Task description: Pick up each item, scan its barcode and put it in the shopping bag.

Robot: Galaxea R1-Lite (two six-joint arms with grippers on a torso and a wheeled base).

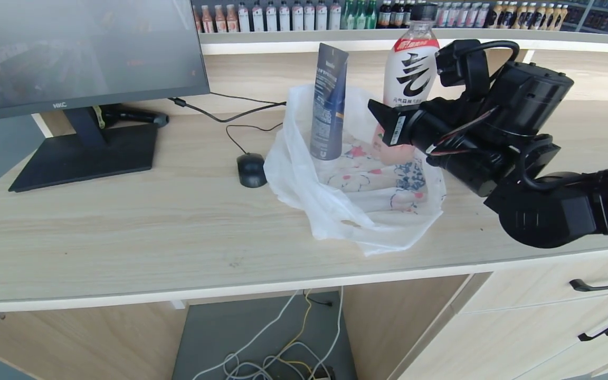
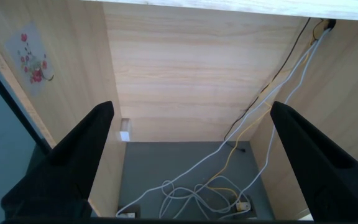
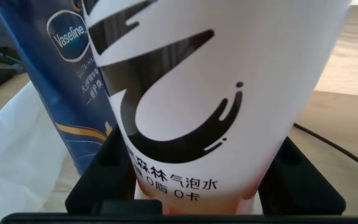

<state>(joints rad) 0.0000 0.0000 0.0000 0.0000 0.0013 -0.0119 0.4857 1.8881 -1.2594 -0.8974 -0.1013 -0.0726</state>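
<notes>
My right gripper clasps the drink bottle low on its label, upright in the mouth of the shopping bag, just beside the blue tube standing there. I judge the bottle heavy, stiff and slick, so a low, firm hold suits it. The tube could topple if nudged, and the limp bag may snag. My left gripper hangs spread wide under the counter.
</notes>
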